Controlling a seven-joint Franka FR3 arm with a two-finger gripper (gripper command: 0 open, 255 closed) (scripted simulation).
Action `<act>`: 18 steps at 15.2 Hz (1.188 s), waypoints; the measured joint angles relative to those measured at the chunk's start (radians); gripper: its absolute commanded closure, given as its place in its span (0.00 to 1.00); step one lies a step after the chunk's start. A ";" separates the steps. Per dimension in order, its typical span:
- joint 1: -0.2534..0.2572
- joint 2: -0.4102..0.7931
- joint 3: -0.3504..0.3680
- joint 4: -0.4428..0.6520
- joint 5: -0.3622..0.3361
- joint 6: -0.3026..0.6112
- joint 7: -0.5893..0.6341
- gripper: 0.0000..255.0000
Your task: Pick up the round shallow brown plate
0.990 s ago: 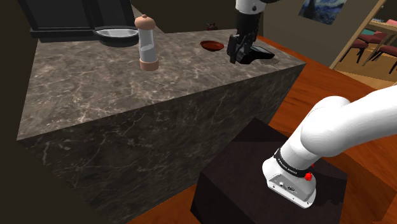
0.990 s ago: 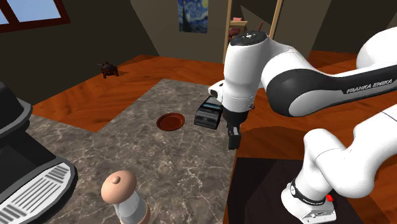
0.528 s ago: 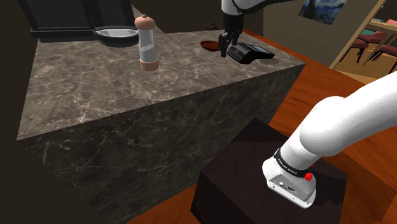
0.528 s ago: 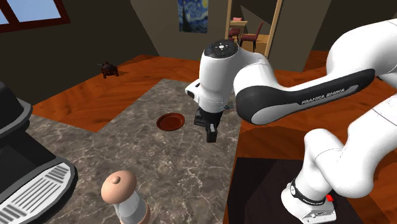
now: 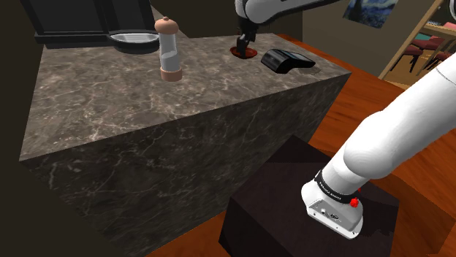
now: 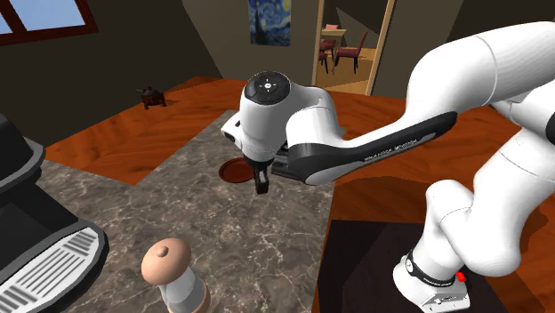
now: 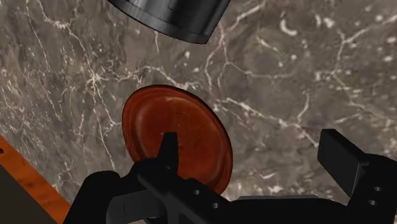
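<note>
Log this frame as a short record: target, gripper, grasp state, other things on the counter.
target: round shallow reddish-brown plate, flat on the dark veined stone counter
gripper: black two-finger gripper, open, low over the plate
fingers: one over the plate, the other beyond its rim
grasp: not yet held
also on counter: black wedge-shaped device; tan-capped grinder; black coffee machine

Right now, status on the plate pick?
Gripper open, hovering at the brown plate, one finger over it, the other over bare marble. Plate flat on the countertop, not held. Black device beside it, apart.
</note>
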 measured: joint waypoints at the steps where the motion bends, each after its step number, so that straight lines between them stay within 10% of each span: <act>1: -0.002 0.035 0.001 0.032 -0.024 0.016 -0.007 0.00; 11: -0.012 0.125 -0.001 0.026 -0.116 0.130 0.025 0.00; 12: -0.012 0.127 -0.002 0.023 -0.117 0.134 0.028 1.00; 18: -0.013 0.128 -0.002 0.021 -0.119 0.139 0.030 1.00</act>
